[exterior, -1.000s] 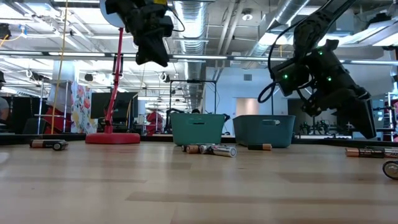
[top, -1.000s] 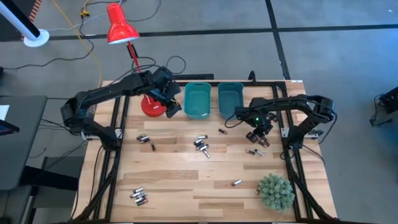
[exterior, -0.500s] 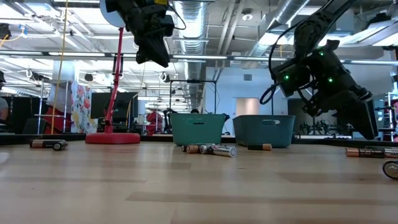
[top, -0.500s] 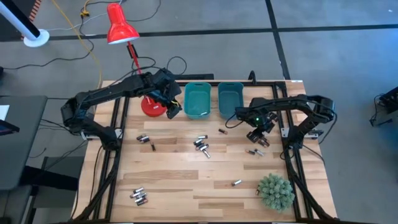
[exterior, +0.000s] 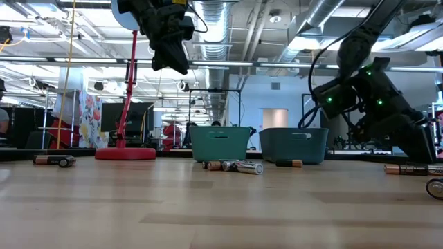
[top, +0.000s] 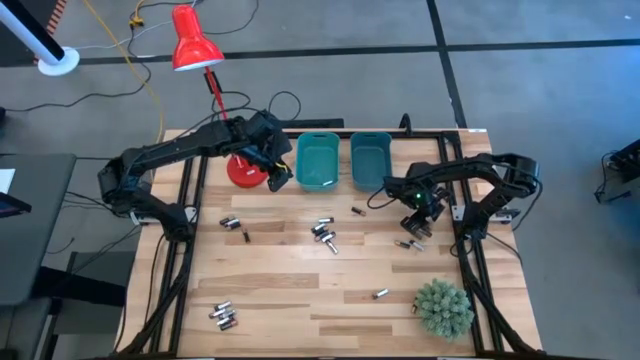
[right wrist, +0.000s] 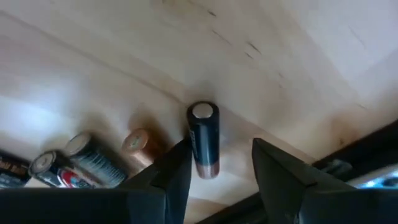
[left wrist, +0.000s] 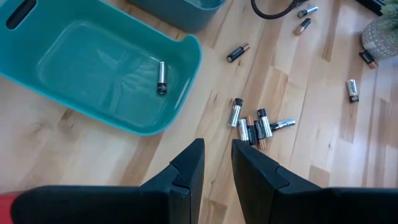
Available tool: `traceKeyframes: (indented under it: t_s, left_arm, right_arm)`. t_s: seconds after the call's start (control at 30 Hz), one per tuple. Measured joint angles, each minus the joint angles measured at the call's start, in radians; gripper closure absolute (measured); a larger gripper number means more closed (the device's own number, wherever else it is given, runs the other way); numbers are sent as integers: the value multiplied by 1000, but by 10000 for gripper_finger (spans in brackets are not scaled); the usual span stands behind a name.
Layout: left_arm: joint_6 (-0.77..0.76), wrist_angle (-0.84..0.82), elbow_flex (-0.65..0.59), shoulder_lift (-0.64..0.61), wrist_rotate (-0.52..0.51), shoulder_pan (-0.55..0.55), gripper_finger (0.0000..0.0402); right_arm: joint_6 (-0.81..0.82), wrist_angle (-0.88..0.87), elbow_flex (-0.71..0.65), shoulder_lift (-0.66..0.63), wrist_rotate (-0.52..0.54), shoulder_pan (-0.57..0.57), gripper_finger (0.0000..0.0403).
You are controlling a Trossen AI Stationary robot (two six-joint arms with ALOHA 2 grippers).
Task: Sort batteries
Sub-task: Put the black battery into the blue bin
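Note:
Batteries lie scattered on the wooden table (top: 290, 270): a cluster in the middle (top: 322, 232), small groups at the left (top: 232, 223) and near left (top: 222, 316), and singles (top: 357, 211) (top: 380, 294). One battery (left wrist: 161, 78) lies in the left teal bin (top: 318, 160). My left gripper (left wrist: 217, 162) hangs high beside that bin, slightly open and holding nothing. My right gripper (right wrist: 217, 162) is low over the table's right side, open. A dark battery with a copper end (right wrist: 204, 140) lies on the wood between its fingers, close to one finger (right wrist: 177, 171). My right gripper slants down from above with a finger on either side of the dark battery, which lies flat on the table. The battery's copper end (right wrist: 207, 168) is close against one finger; I cannot tell whether they touch.
A second teal bin (top: 370, 158) stands beside the first at the far edge. A red lamp (top: 195, 45) stands on its base (top: 245, 170) at the far left. A green plant (top: 443, 308) sits near right. More batteries (right wrist: 93, 158) (right wrist: 140, 146) lie beside the right gripper.
My right gripper has sunk toward the table, down over the batteries at the right side.

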Motion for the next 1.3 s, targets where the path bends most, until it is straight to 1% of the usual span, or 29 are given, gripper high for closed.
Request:
traceKeyframes:
  t_s: [0.17,0.27,0.33,0.53,0.6,0.73,0.83,0.9,1.0,1.1,1.2,1.23,1.3]
  left_arm:
    - [0,0,0,0,0,0,324]
    - [0,7,0,0,0,0,324]
    - [0,13,0,0,0,0,324]
    - [1,53,0,0,0,0,324]
    - [1,53,0,0,-8,0,324]
    - [1,51,0,0,-24,0,324]
    - [5,52,0,0,-27,0,324]
    - [32,52,0,0,-58,0,324]
    - [30,50,0,0,-104,0,324]
    - [32,47,0,0,-109,1,324]
    - [81,54,0,0,-109,-7,324]
    - [94,68,-1,0,-109,-12,324]
    - [106,154,-34,-14,-101,-20,324]
  right_arm:
    - [-40,56,-9,-1,-7,-6,239]
    - [-43,75,-10,2,-11,-10,260]
    - [-47,78,-9,10,-17,-15,284]
    - [-69,76,-7,34,-20,-26,373]
    - [-69,69,-6,32,-20,-26,388]
    - [-72,47,1,2,-11,-25,388]
    - [-60,18,11,-44,29,-25,388]
    - [-29,14,20,-93,31,-26,388]
    - [16,-1,25,-170,26,-23,388]
    - [59,-11,28,-257,19,-18,388]
    - [113,-17,28,-342,17,-8,388]
    - [133,-17,29,-370,15,-4,388]
    - [171,-11,42,-421,16,5,388]
